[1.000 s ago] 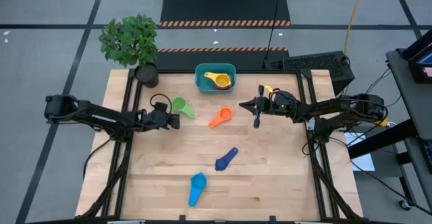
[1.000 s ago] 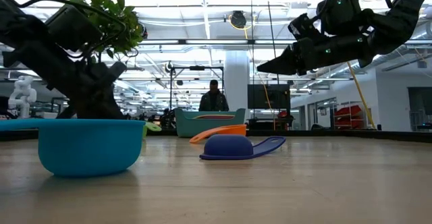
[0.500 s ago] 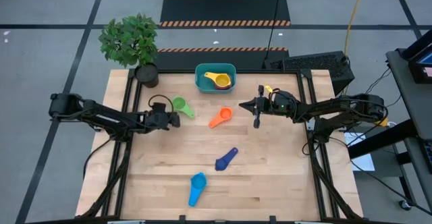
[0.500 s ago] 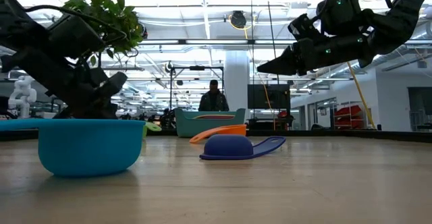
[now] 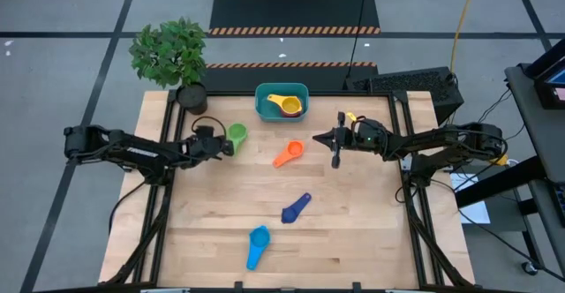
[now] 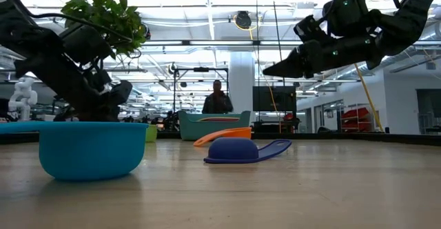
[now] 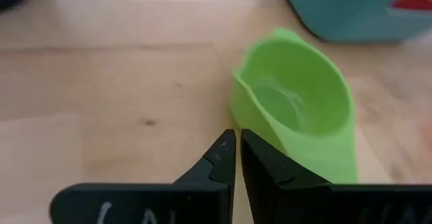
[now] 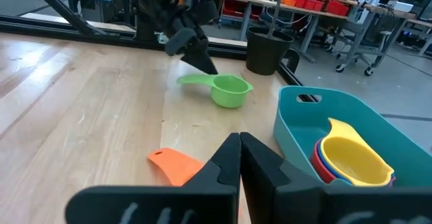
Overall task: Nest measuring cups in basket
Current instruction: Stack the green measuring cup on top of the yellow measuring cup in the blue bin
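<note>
The green measuring cup (image 5: 237,133) sits upright on the table at the far left, its handle (image 8: 195,81) pointing toward my left gripper (image 5: 226,146). That gripper is shut and slants down at the cup. My right gripper (image 5: 335,139) hangs shut above the table's right half, touching nothing. The orange cup (image 5: 289,154), dark blue cup (image 5: 297,208) and lighter blue cup (image 5: 257,246) lie loose on the wood. The teal basket (image 5: 262,100) at the far edge holds a yellow cup (image 8: 354,159) stacked in a red one (image 8: 317,158). My left gripper has its shut fingertips (image 7: 231,143) against the green cup's outer wall (image 7: 237,113), beside where the handle leaves the bowl. It comes slanting down from the table's left. The cup stands on its base on the table.
A black plant pot (image 5: 192,97) with a leafy plant stands at the far left corner, close to the green cup. Bare wood lies in the near left and near right parts of the table. A person shows in the room beyond the far edge.
My left gripper, still shut, has swung toward the table's far edge and up against the green cup. The cup has turned about on the table. Its handle pointed toward the near right and now lies toward the gripper.
</note>
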Tool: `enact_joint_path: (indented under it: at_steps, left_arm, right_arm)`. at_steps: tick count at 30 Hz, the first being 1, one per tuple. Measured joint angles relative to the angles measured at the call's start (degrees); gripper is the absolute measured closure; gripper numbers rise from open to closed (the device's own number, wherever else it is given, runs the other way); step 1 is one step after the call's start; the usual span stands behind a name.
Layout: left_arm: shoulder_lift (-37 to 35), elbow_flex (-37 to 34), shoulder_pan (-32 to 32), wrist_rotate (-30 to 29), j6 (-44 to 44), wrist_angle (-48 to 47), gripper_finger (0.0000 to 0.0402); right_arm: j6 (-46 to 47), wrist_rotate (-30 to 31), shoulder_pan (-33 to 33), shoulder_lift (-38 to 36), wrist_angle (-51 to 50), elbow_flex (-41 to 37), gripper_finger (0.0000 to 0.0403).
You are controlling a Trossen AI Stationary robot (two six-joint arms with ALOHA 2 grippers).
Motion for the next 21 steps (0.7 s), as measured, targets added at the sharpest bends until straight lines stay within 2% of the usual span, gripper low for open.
enact_joint_path:
  at_steps: [8, 15, 18, 21]
  left_arm:
    - [-3.5, 0.0, -1.1, 11.9, -0.2, -7.1, 0.0376]
    - [-11.8, 0.0, -1.3, 12.5, -2.6, -21.6, 0.0376]
    - [-13.4, 0.0, -2.7, 14.4, -3.1, -21.9, 0.0375]
    - [-13.6, 0.0, -4.9, 18.9, -2.1, -19.5, 0.0364]
  right_arm:
    - [0.0, 0.0, 0.0, 0.0, -1.9, 0.0, 0.0403]
    - [0.3, -0.8, 0.0, 0.0, -1.9, 0.0, 0.0403]
    - [0.4, -2.1, 0.0, 0.0, -1.9, 0.0, 0.0403]
    - [0.7, -2.9, 0.1, 0.0, -1.9, 0.0, 0.0403]
